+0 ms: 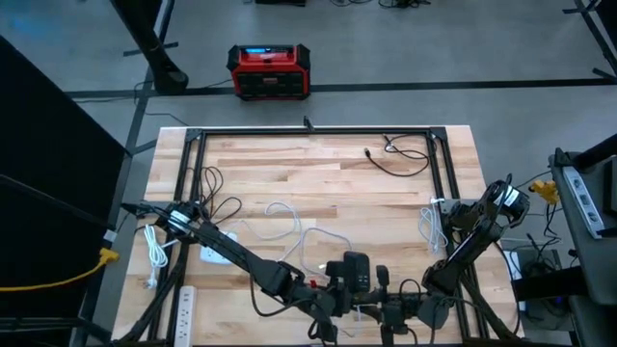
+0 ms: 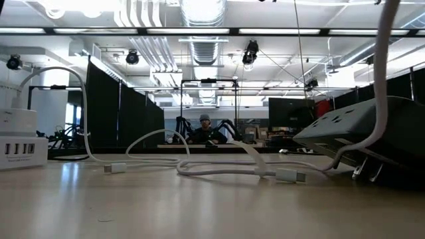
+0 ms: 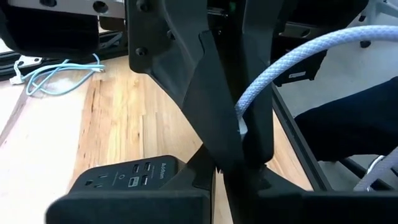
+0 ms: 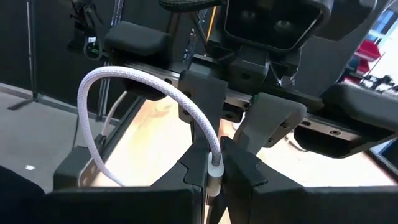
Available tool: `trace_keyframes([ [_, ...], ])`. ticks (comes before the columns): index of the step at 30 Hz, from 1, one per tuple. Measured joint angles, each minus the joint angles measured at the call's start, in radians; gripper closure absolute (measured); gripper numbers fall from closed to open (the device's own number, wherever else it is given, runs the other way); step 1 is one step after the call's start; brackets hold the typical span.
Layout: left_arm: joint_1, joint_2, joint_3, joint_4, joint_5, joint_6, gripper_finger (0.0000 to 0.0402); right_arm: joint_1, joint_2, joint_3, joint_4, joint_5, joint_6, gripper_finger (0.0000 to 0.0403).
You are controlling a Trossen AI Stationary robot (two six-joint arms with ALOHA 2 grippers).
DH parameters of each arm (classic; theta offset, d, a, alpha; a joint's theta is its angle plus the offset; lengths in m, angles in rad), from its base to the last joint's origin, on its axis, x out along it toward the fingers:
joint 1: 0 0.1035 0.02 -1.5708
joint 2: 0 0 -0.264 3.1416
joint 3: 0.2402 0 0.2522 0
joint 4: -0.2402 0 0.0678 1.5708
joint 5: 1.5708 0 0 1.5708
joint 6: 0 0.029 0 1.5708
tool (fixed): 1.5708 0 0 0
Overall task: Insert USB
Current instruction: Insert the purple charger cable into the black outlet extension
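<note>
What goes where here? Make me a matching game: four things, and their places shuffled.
Things:
1. red box
2. black cable
3. braided cable
4. white strip

Places:
A. between the right gripper's fingers
B. left corner of the table, on the robot's side
C. on the floor beyond the table
D. far right part of the table

Pairs: 1-C, 2-D, 3-A, 4-B.
</note>
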Motion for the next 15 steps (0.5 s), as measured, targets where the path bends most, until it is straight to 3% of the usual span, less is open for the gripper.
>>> trace_keyframes([
  [5, 0.000, -0.001, 0.000, -0.016, 0.037, -0.004, 0.0395, 0.000, 0.000, 0.000, -0.016, -0.019, 0.032, 0.0379],
  [12, 0.005, -0.011, 0.000, -0.049, 0.237, -0.004, 0.0401, 0.000, -0.041, 0.000, -0.126, -0.233, 0.065, 0.0261],
  [15, 0.010, -0.012, 0.000, -0.053, 0.344, -0.005, 0.0401, 0.001, -0.056, 0.001, -0.143, -0.273, 0.037, 0.0226],
])
